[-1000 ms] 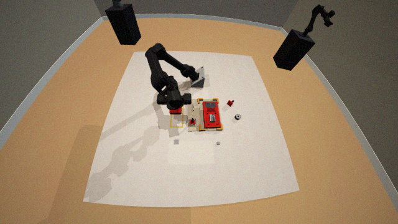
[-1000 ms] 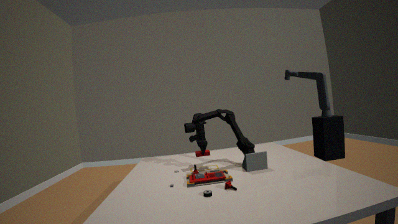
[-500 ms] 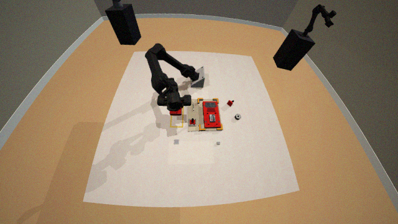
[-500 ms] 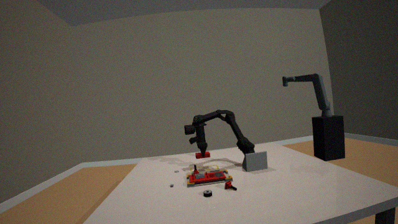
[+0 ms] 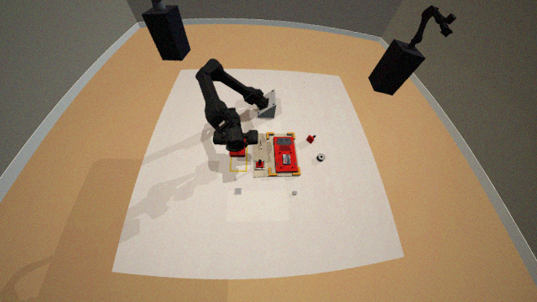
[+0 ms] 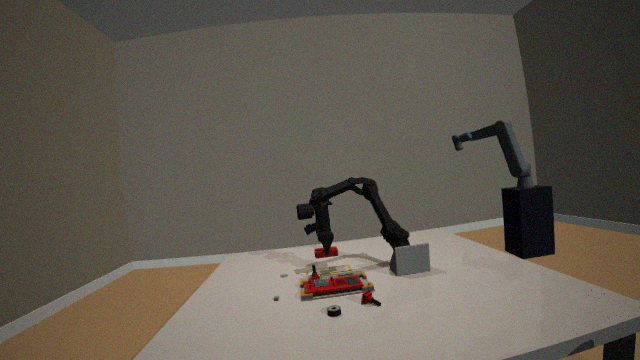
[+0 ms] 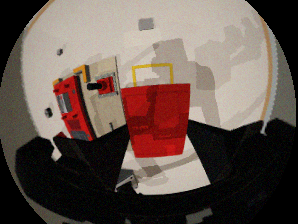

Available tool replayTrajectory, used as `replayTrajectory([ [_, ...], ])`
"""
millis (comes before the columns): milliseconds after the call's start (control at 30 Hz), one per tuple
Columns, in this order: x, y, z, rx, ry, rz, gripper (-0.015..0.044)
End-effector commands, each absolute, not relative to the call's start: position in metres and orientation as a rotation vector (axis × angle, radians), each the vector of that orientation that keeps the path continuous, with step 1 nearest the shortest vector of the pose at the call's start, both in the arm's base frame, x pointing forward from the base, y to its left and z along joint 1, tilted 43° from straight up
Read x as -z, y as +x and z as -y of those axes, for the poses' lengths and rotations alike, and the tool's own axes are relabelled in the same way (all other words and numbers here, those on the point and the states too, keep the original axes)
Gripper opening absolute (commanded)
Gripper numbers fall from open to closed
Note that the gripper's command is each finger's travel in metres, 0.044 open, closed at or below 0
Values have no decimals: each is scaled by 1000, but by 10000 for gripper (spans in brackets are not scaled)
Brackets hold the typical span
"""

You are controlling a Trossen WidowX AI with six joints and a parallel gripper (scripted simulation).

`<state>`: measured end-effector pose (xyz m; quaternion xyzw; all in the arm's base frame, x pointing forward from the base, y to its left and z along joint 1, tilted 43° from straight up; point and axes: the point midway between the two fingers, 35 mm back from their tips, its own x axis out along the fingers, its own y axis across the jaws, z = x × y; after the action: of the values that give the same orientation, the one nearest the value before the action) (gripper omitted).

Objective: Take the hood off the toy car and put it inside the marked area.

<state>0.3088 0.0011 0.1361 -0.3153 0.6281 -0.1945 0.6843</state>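
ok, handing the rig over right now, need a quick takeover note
Tool: shut on the red hood, held in the air, off the table.
Hood: already off the toy car, which sits in its fixture.
Marked area: yellow outline beside the fixture; in the top view the hood hangs over its end nearest the arm.
Done: removal and carry-over.
Left: lower the hood inside the outline, open the tool, back off until it touches nothing.

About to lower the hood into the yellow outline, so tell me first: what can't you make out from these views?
- Gripper fingertips: hidden by the arm in the top view, dark blur in the wrist view.
- Marked area: far edge covered by the red hood in the top view.
- Toy car: details too small.
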Motion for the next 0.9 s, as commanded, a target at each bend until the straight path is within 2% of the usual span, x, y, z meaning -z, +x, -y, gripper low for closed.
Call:
replayTrajectory([
  [0,-134,310,1,434,-712,-1406,0],
  [867,-118,312,16,435,-713,-1405,0],
])
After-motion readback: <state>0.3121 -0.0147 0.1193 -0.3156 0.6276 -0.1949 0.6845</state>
